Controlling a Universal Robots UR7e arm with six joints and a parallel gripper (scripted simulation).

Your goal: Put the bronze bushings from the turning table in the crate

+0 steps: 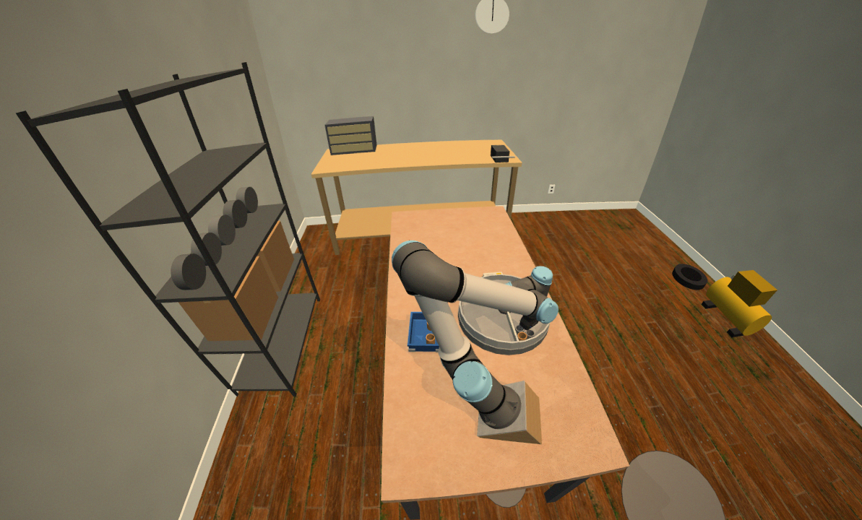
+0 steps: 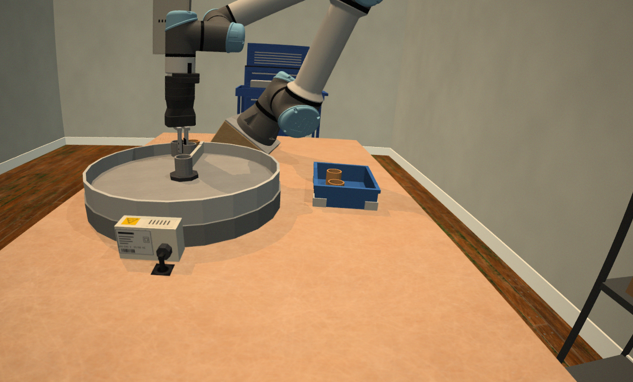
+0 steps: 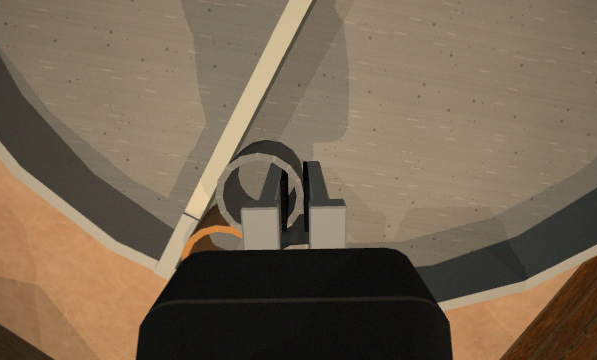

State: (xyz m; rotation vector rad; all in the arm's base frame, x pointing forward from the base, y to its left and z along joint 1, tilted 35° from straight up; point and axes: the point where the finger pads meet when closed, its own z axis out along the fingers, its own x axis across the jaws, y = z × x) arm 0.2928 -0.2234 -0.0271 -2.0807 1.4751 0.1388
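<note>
My gripper (image 3: 295, 182) (image 2: 181, 135) is down inside the grey turning table (image 2: 180, 199) (image 1: 485, 341) (image 3: 78, 187), near its rim. One finger is inside a grey steel bushing (image 3: 226, 176) (image 2: 175, 148) and the other is outside it, and they are shut on the bushing's wall. A bronze bushing (image 3: 205, 236) stands right beside it, up against the table's pale divider (image 3: 250, 100), half hidden by my gripper body. The blue crate (image 2: 347, 195) (image 1: 414, 321) stands beside the turning table and holds two bronze bushings (image 2: 334, 174) (image 1: 431, 337).
A grey hub (image 2: 184, 167) stands at the turning table's centre. A control box (image 2: 148, 236) with a knob sits against the table's front. The arm's base (image 1: 508, 414) is mounted on the workbench. A metal shelf rack (image 1: 162, 193) stands off to the side.
</note>
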